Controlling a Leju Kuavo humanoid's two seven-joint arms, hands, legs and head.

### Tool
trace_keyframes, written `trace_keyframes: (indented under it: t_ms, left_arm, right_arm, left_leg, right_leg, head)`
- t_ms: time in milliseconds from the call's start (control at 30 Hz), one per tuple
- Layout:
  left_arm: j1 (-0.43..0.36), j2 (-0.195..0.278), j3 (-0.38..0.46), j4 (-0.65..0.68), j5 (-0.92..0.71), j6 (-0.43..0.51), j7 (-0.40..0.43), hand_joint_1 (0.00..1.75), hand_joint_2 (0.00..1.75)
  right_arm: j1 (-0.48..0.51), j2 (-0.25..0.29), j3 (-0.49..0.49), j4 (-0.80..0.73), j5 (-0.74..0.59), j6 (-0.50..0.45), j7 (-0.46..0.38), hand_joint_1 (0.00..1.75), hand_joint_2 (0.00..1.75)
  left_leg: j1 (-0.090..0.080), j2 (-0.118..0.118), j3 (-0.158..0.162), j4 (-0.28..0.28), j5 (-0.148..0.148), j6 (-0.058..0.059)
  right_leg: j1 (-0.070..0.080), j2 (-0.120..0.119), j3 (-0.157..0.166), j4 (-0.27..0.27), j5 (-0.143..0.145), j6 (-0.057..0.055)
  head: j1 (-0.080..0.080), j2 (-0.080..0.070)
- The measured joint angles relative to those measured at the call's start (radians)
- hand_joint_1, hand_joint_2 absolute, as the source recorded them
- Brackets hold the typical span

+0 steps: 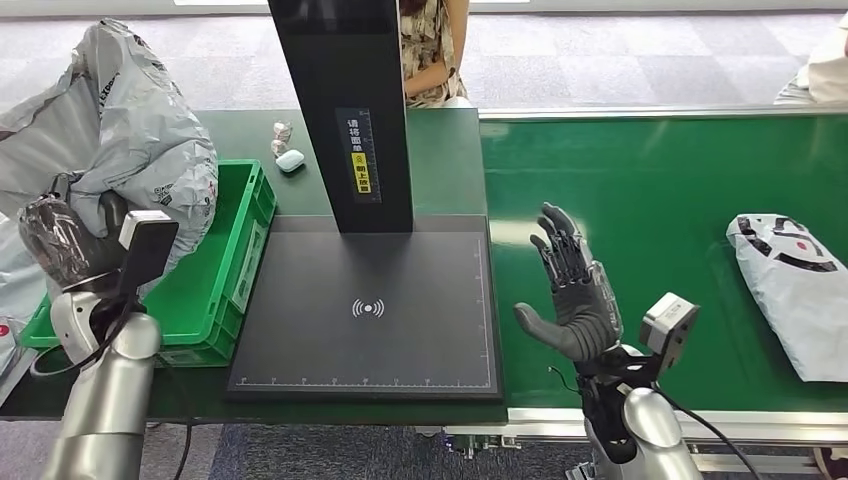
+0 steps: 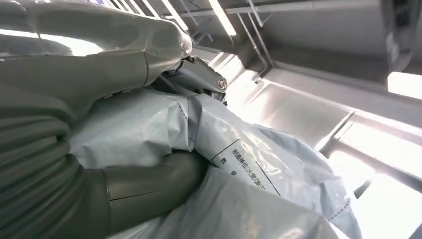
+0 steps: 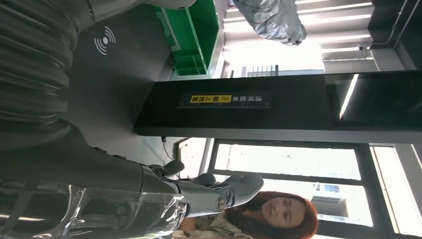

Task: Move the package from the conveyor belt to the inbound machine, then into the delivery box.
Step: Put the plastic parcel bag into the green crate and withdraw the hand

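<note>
Presently the grey package [image 1: 120, 130] hangs over the green delivery box [image 1: 225, 270], gripped by the left hand [image 2: 144, 184], whose thumb and fingers close on its crumpled film; its long axis runs roughly upright, bulk uppermost. Beside the box lies the inbound machine [image 1: 365, 310], its black column [image 1: 345, 110] standing behind. The right hand [image 1: 575, 290] is raised, fingers spread and holding nothing, over the conveyor belt [image 1: 650, 200], where a white package [image 1: 795, 285] lies. A person [image 1: 432, 50] sits beyond.

Crumpled grey package [image 1: 130, 130] held above the green delivery box [image 1: 215, 290].

grey carpet floor [image 1: 620, 60], bright windows [image 3: 298, 164]
</note>
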Motion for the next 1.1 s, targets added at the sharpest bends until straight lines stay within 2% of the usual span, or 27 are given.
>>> trace_keyframes:
  t_ms: [133,233,333,533,867,900,1000,1033,1100]
  left_arm:
    - [-0.08,0.042,0.0,0.165,-0.014,-0.001,0.018,1.75,1.75]
    - [-0.109,0.06,0.0,0.255,-0.017,-0.003,0.026,1.75,1.75]
    - [-0.134,0.073,-0.001,0.341,-0.045,-0.027,0.067,1.75,1.75]
    - [-0.178,0.099,-0.018,0.477,-0.135,-0.179,0.19,1.75,1.75]
    - [-0.212,0.132,-0.079,0.551,-0.195,-0.412,0.28,1.75,1.75]
    - [-0.215,0.135,-0.084,0.558,-0.197,-0.422,0.283,1.69,1.75]
    - [-0.222,0.142,-0.095,0.575,-0.201,-0.443,0.286,0.38,1.75]
    - [-0.223,0.143,-0.099,0.58,-0.202,-0.447,0.288,0.0,1.75]
    - [-0.226,0.144,-0.105,0.587,-0.202,-0.448,0.289,0.0,1.75]
  right_arm:
    - [-0.028,0.001,0.001,0.012,-0.01,-0.001,0.01,0.0,1.75]
    - [-0.037,0.001,0.002,0.019,-0.013,-0.004,0.014,0.0,1.75]
    - [-0.039,0.001,0.003,0.023,-0.015,-0.005,0.015,0.0,1.75]
    - [-0.042,0.001,0.004,0.028,-0.015,-0.003,0.019,0.0,1.75]
    - [-0.053,0.002,0.004,0.039,-0.008,0.023,0.04,0.0,1.75]
    - [-0.054,0.002,0.004,0.041,-0.008,0.024,0.042,0.0,1.75]
    - [-0.055,0.002,0.003,0.043,-0.006,0.027,0.045,0.0,1.75]
    - [-0.054,0.003,0.003,0.043,-0.005,0.028,0.046,0.0,1.75]
    - [-0.054,0.003,0.002,0.043,-0.003,0.028,0.049,0.0,1.75]
  left_leg:
    - [0.0,0.0,0.0,0.0,0.0,0.0]
    - [0.0,0.0,0.0,0.0,0.0,0.0]
    - [0.0,0.0,0.0,0.0,0.0,0.0]
    - [0.0,0.0,0.0,0.0,0.0,0.0]
    - [0.0,0.0,0.0,0.0,0.0,0.0]
    - [0.0,0.0,0.0,0.0,0.0,0.0]
    - [0.0,0.0,0.0,0.0,0.0,0.0]
    - [0.0,0.0,0.0,0.0,0.0,0.0]
    - [0.0,0.0,0.0,0.0,0.0,0.0]
  right_leg:
    - [0.0,0.0,0.0,0.0,0.0,0.0]
    - [0.0,0.0,0.0,0.0,0.0,0.0]
    - [0.0,0.0,0.0,0.0,0.0,0.0]
    - [0.0,0.0,-0.001,0.0,0.0,0.0]
    - [0.0,0.0,-0.001,0.0,0.0,0.0]
    - [0.0,0.0,-0.001,0.0,0.0,0.0]
    - [0.0,0.0,-0.001,0.0,0.0,0.0]
    - [0.0,0.0,-0.001,0.0,0.0,0.0]
    - [0.0,0.0,-0.001,0.0,0.0,0.0]
  head:
    - [0.0,0.0]
    - [0.0,0.0]
    - [0.0,0.0]
    - [0.0,0.0]
    - [0.0,0.0]
    - [0.0,0.0]
    - [0.0,0.0]
    - [0.0,0.0]
    - [0.0,0.0]
